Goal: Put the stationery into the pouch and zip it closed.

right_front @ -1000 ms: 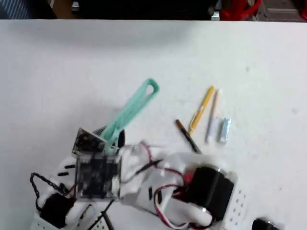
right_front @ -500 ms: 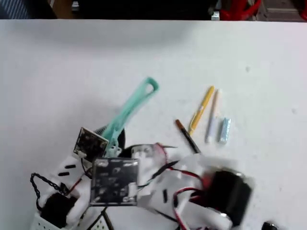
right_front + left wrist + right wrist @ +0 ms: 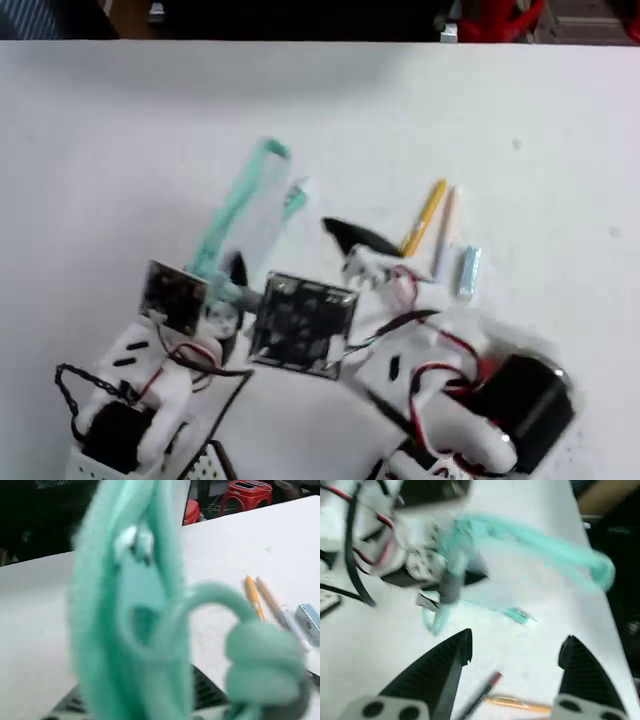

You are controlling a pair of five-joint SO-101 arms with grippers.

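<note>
The mint green pouch (image 3: 240, 215) stands up off the table, one end pinched in my left gripper (image 3: 226, 283), which is shut on it. In the left wrist view the pouch (image 3: 135, 620) looms close, its zipper pull near the upper edge. My right gripper (image 3: 515, 652) hangs open just right of the pouch, nothing between its black fingers (image 3: 442, 672); from above it (image 3: 352, 250) sits between the pouch and the pens. A yellow pen (image 3: 425, 215), a pale pen (image 3: 443, 240) and a light blue eraser (image 3: 467, 270) lie on the table. A brown pen (image 3: 482, 694) lies under the right gripper.
The white table (image 3: 120, 130) stretches wide to the left and back. Both arm bases and their cables (image 3: 120, 420) crowd the near edge. A red stool (image 3: 245, 492) stands beyond the far table edge.
The right arm has swung forward and right, its open gripper now beside the pouch and over the brown pen. The left arm has tipped the held pouch further left.
</note>
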